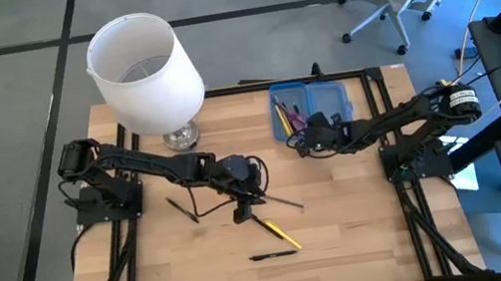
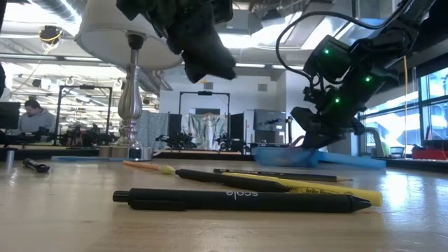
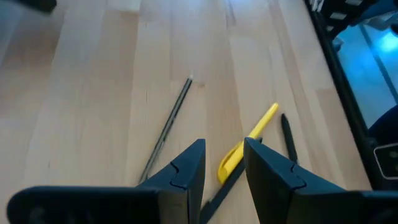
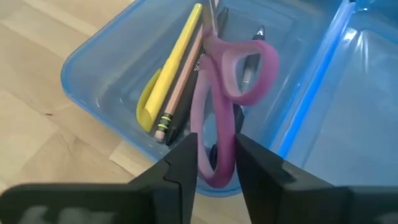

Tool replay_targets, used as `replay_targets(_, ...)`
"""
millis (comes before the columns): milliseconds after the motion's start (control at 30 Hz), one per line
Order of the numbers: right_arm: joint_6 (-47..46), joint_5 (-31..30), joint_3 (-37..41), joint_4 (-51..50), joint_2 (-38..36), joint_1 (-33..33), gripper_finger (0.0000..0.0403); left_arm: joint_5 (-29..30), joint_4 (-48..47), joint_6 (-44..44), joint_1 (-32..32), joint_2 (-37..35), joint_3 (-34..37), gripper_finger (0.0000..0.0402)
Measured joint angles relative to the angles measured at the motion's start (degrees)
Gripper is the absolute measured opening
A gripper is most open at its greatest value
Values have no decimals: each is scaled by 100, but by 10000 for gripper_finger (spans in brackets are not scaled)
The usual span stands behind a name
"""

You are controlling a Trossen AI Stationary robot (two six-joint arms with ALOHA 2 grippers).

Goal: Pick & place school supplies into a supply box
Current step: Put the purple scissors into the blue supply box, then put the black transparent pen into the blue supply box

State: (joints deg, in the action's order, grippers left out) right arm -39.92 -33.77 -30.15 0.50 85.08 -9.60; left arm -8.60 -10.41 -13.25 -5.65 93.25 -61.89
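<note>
Landmark: the lamp (image 1: 144, 72) at the back of the desk (image 1: 346, 236).

1. Left end effector (image 1: 241, 210): in front of the lamp, hovering well above the desk, fingers parted, empty. A yellow pen (image 3: 247, 142) shows in the gap between them, a thin dark pencil (image 3: 166, 127) beside it. Risk: closing off-centre could nudge the pen away or pinch two items together.

2. Black pen (image 1: 274, 255): loose, farthest in front of the lamp.

3. Blue pencil case (image 1: 311, 109): right of the lamp, holding pencils and purple scissors (image 4: 224, 93).

4. Right end effector (image 1: 303, 142): over the case's near edge, fingers slightly apart around a scissor handle. Risk: the handle may snag on lifting and drag the scissors out or tip the case.
</note>
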Motion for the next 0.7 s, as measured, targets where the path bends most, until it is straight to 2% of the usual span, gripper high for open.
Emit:
replay_targets(133,17,11,0,-168,-131,2,133,-2,-653,-207,-18,1,0,102)
replay_targets(300,300,18,8,-214,-639,2,135,46,-1514,-545,-33,2,0,102)
replay_targets(567,877,-87,8,-208,-1891,2,135,94,-1745,-720,-96,2,0,102)
replay_targets(700,1119,175,8,-209,-2497,4,135,104,-2004,-703,-209,2,0,102)
